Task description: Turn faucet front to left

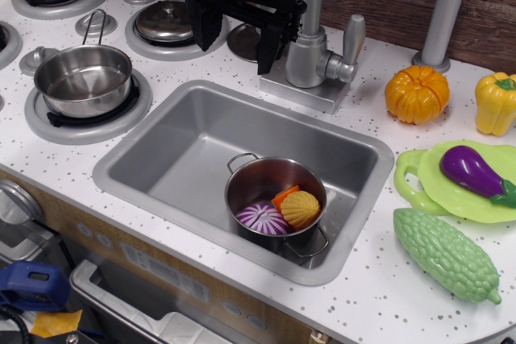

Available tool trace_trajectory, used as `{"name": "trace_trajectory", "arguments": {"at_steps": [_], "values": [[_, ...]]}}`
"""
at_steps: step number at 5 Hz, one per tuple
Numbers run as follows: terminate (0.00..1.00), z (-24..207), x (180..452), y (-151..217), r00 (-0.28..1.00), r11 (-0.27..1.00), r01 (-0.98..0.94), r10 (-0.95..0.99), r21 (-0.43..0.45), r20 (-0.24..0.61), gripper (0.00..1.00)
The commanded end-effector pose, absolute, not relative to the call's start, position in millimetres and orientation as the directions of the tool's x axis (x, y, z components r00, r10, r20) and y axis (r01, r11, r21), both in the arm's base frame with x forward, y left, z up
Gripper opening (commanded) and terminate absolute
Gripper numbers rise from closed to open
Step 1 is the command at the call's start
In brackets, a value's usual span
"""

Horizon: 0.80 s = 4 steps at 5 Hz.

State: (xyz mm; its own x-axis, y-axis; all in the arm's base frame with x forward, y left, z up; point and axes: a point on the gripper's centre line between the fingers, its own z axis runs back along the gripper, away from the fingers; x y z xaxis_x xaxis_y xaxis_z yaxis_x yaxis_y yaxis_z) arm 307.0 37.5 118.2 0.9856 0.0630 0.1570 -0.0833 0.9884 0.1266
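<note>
The faucet [307,55] is a matte silver-grey tap behind the sink. It has an upright tube on a cylindrical base and a rectangular plate, with a paddle lever [352,39] sticking up on its right. The top of the tube runs out of the frame, so the spout is hidden. My black gripper [235,43] hangs just left of the faucet, over the back rim of the sink. Its two fingers point down and stand apart, open and empty. The right finger is close to the faucet base; I cannot tell whether it touches.
The grey sink [177,159] holds a steel pot [276,199] with toy food. A saucepan [83,78] and a lid [164,22] sit on the burners at left. A plain silver pole [442,14], a pumpkin [416,94], a yellow pepper [495,102], an eggplant on a green plate [476,171] and a bitter gourd [445,254] are at right.
</note>
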Motion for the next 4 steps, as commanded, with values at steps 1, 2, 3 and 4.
{"name": "trace_trajectory", "arguments": {"at_steps": [1, 2, 3, 4], "values": [[0.00, 118, 307, 38, 0.986, 0.988, -0.083, 0.063, 0.127, 0.157, 1.00], [0.00, 125, 314, 39, 0.970, 0.983, -0.106, 0.069, 0.151, 0.231, 1.00], [0.00, 131, 319, 41, 0.957, 0.983, -0.091, 0.042, 0.160, 0.287, 1.00], [0.00, 137, 324, 41, 0.939, 0.986, -0.078, 0.023, 0.148, 0.344, 1.00]]}}
